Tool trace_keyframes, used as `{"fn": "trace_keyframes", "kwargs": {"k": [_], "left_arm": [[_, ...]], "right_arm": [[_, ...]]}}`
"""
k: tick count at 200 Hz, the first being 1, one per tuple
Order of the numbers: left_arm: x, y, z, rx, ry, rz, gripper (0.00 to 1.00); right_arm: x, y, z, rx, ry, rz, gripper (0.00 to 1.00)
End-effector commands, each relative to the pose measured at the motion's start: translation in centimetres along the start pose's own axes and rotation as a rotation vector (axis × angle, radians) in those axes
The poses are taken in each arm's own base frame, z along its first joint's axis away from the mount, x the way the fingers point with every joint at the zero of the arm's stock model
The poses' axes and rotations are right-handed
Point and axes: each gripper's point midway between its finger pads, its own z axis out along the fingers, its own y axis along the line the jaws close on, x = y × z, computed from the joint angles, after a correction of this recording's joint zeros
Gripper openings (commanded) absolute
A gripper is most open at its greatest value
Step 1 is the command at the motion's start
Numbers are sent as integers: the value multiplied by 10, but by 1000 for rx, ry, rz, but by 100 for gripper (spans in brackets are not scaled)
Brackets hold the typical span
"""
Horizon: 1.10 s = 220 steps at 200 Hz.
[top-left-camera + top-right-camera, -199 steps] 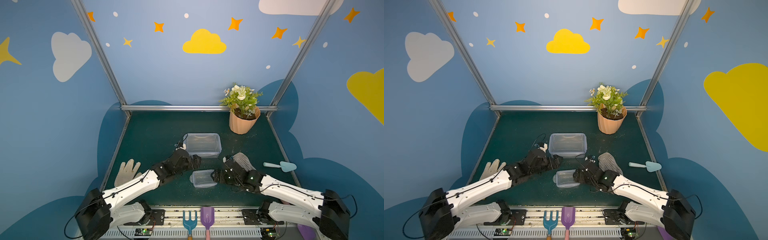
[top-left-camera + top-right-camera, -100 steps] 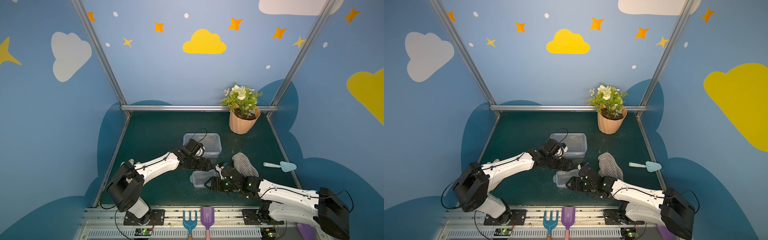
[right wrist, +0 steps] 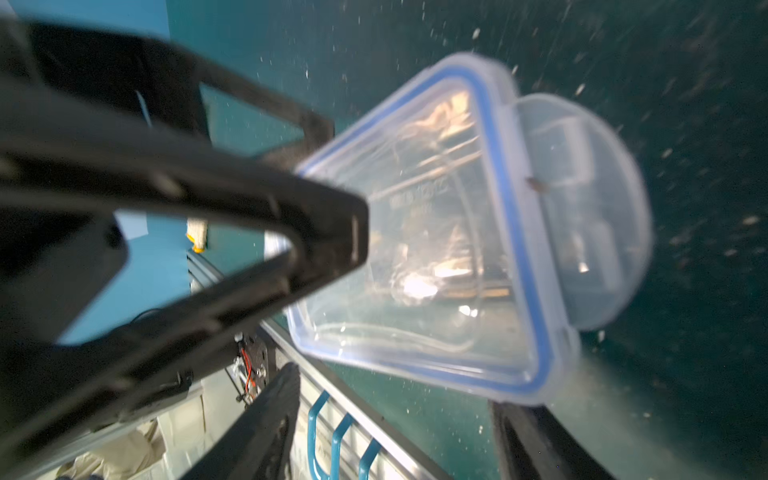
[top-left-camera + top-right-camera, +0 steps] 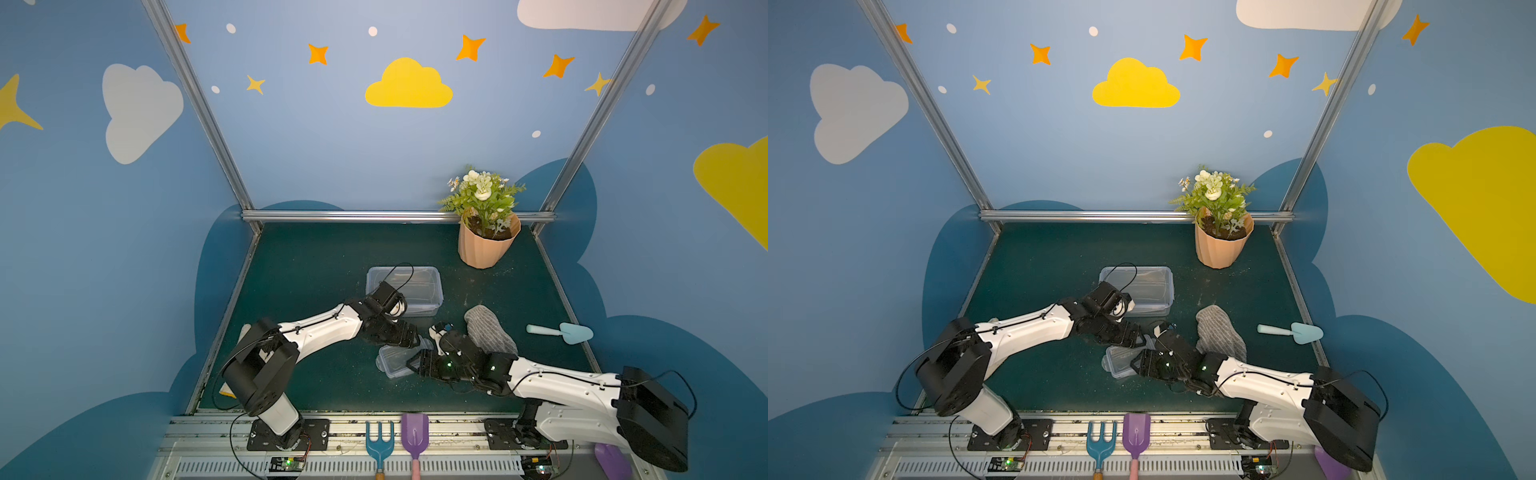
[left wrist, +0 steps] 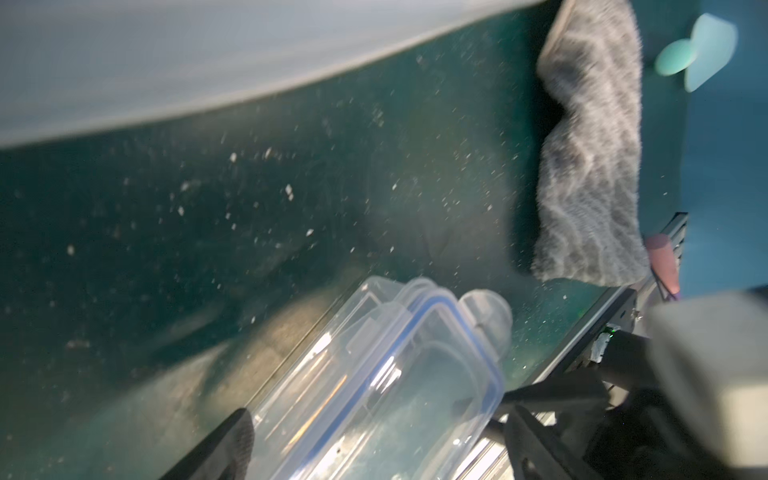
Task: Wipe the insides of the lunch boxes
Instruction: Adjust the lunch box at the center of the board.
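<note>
Looked down from high at the front in both top views, facing the back wall [image 4: 374,166], far enough to take in the whole green table [image 4: 311,257]. Sat close over the small lunch box [image 5: 374,395] on each wrist, from different sides. Shared that box across all 4 views; caught the grey cloth [image 5: 590,145] from the left wrist and from above.

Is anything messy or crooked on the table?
Yes: pale crumbs are scattered over the dark green table mat, and the small clear plastic lunch box sits crooked, at an angle to the large clear plastic lunch box.
</note>
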Motion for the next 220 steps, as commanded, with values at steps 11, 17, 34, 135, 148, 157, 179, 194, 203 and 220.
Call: {"fn": "trace_keyframes", "kwargs": {"k": [11,17,34,135,148,157,179,194,203,220], "left_arm": [[5,13,-12,-10,-37,-101,92],[6,15,-13,-9,-45,-115,92],[7,19,-17,-9,-75,-149,91],[26,24,-24,90,-152,-295,87],[27,25,-25,95,-162,-303,87],[27,24,-27,101,-169,-312,86],[27,23,-30,119,-190,-325,84],[28,23,-29,128,-197,-339,83],[30,22,-28,137,-198,-347,83],[32,20,-24,155,-201,-363,82]], "right_arm": [[-18,-6,-8,9,-75,3,60],[-19,-7,-8,10,-79,4,60],[-22,-9,-10,10,-88,7,58],[-47,0,2,-8,-110,-1,44],[-51,4,6,-19,-106,-6,43],[-53,6,9,-24,-102,-8,43],[-59,13,13,-28,-95,-23,43],[-62,14,15,-25,-95,-29,43],[-65,14,16,-23,-99,-29,44],[-69,12,18,-24,-103,-23,45]]}}
